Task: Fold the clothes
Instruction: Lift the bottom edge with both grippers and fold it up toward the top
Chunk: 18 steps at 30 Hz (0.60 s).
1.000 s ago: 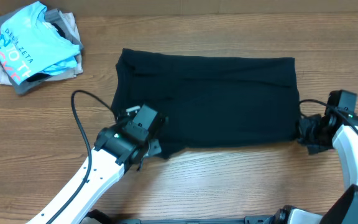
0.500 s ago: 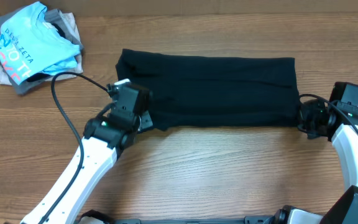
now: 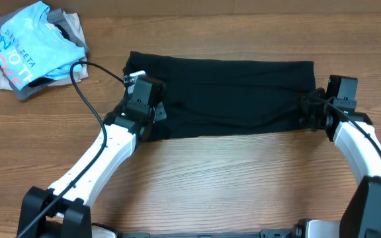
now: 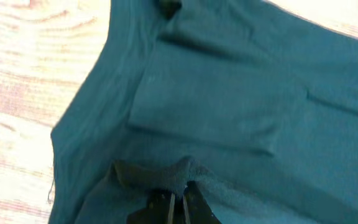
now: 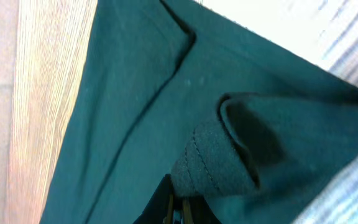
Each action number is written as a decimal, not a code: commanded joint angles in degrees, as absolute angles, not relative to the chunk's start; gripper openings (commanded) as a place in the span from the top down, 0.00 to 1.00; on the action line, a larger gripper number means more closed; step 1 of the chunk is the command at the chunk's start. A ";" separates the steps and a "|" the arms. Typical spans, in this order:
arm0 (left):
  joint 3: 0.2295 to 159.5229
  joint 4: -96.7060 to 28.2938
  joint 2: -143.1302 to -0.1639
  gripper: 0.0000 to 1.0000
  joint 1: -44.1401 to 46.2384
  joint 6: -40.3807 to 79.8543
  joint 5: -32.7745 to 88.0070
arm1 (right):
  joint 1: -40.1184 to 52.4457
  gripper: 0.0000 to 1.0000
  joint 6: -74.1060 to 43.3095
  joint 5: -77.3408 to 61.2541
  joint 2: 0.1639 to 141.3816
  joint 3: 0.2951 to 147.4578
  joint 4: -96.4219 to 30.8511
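Clothes (image 3: pixel 230 99), one plain black soft-fabric garment, lie as a wide, wrinkled band across the brown wooden worktop (image 3: pixel 243 178), with bare wood open on the near side. Left pincer (image 4: pixel 176 205) and right pincer (image 5: pixel 178 208) each clamp tight on bunched hem at either end. The near edge sits farther back than a second ago.

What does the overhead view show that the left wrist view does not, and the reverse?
Only overhead: the light blue tee at the far left, and the right tool at the right end of the black garment. Only left wrist: the bunched fold of cloth pinched in the shut left tool. Both: the black garment, the left tool and the wooden table.
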<state>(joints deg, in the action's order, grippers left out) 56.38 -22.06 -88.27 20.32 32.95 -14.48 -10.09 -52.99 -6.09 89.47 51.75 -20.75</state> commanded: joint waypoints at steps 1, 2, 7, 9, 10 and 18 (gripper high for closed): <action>57.47 -18.96 -90.17 0.95 18.33 30.22 -16.53 | -10.07 0.96 -53.84 -4.49 90.41 52.75 -17.96; 57.47 -18.24 -90.59 0.95 18.02 29.78 -16.51 | -10.07 0.96 -53.84 -4.47 90.41 52.75 -17.28; 57.47 -15.22 -93.23 0.93 16.36 28.05 -16.58 | -10.07 0.96 -53.87 -2.96 90.59 52.75 -14.46; 57.47 -14.22 -94.32 0.93 15.84 27.81 -16.71 | -10.07 0.96 -53.87 -1.61 90.63 52.75 -13.96; 57.47 -13.82 -94.76 0.93 15.62 27.81 -16.71 | -10.07 0.96 -53.84 -0.73 90.63 52.75 -13.72; 57.47 -8.47 -96.75 0.88 13.87 26.76 -16.71 | -9.98 0.96 -53.89 1.32 91.13 52.75 -10.39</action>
<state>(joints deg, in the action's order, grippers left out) 56.38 -10.41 -96.20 14.87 28.32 -15.25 -10.09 -53.80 -0.86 90.41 51.75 -12.01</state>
